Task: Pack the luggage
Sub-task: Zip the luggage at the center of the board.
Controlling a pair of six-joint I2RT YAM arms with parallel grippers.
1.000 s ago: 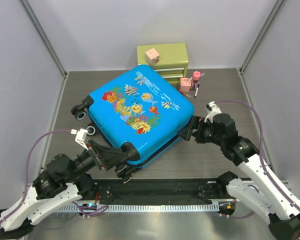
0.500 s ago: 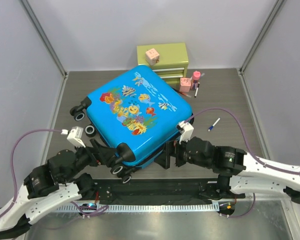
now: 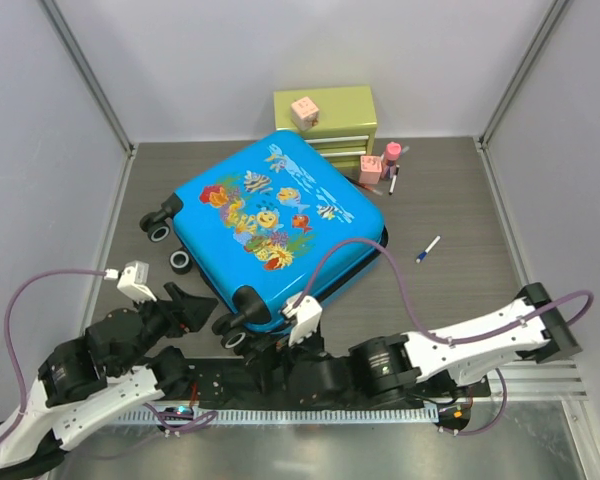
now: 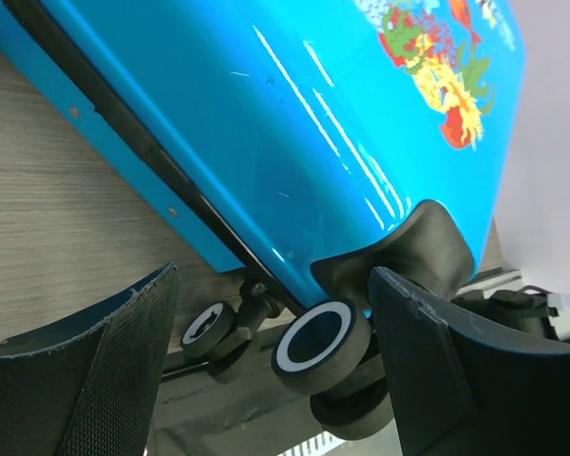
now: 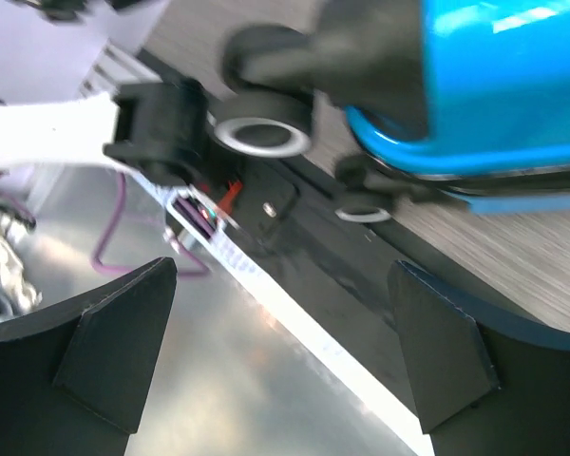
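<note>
The luggage (image 3: 275,225) is a bright blue fish-print suitcase lying closed and flat in the middle of the table. My left gripper (image 3: 195,303) is open and empty, just left of the suitcase's near corner. In the left wrist view the left gripper (image 4: 274,280) frames a black corner wheel (image 4: 321,347) under the blue shell (image 4: 266,123) without touching it. My right gripper (image 3: 268,362) is open and empty, low at the table's front edge below that same corner. The right wrist view shows the right gripper (image 5: 283,275) over the metal front rail, with the suitcase (image 5: 513,85) and a wheel (image 5: 261,133) above.
A green drawer chest (image 3: 325,120) with a pink cube (image 3: 303,110) on top stands behind the suitcase. A pink bottle (image 3: 391,155) and a pink box (image 3: 370,170) stand at its right. A pen (image 3: 427,248) lies on the table right of the suitcase.
My right arm has swung from the suitcase's right side across the front to below its near corner. My left gripper has drawn back from that corner. The suitcase has shifted slightly left.
</note>
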